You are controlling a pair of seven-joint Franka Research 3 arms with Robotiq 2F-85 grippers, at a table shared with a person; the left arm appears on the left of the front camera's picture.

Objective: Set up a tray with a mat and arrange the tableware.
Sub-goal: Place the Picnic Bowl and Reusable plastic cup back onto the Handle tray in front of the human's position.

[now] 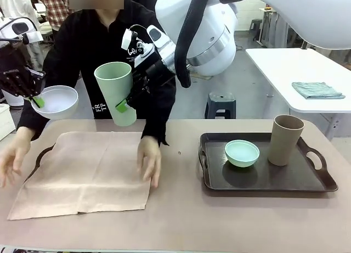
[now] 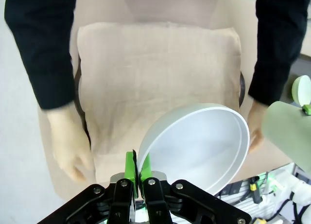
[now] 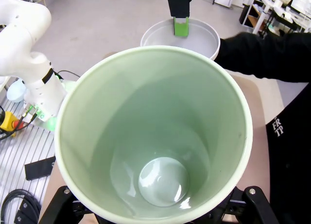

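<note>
The left pincer (image 1: 36,101) is closed tight on the rim of the white bowl (image 1: 55,102) and holds it in the air above the left end of the counter (image 1: 181,225). In the left wrist view its green pads (image 2: 130,166) nip the bowl's thin edge, with the bowl (image 2: 199,146) tilted over the mat (image 2: 155,78). The right pincer (image 1: 125,102) reaches across the middle and grips the pale green cup (image 1: 114,88), its jaws spread wide round the cup's wall. The cup hangs upright above the mat's far edge, just beside the bowl but apart from it. The right wrist view looks down into the cup (image 3: 155,136), and the bowl (image 3: 194,42) lies beyond it. The tan mat (image 1: 82,173) is spread over a second tray (image 1: 46,151), of which a dark handle shows at the left. A person (image 1: 93,39) in black sleeves stands at the far side, one hand (image 1: 149,162) flat on the mat's right edge and the other hand (image 1: 11,161) at its left, blurred. On the right, a dark tray (image 1: 323,179) carries the mint green bowl (image 1: 242,153) and the tan cup (image 1: 285,139), which stands upright near it.
</note>
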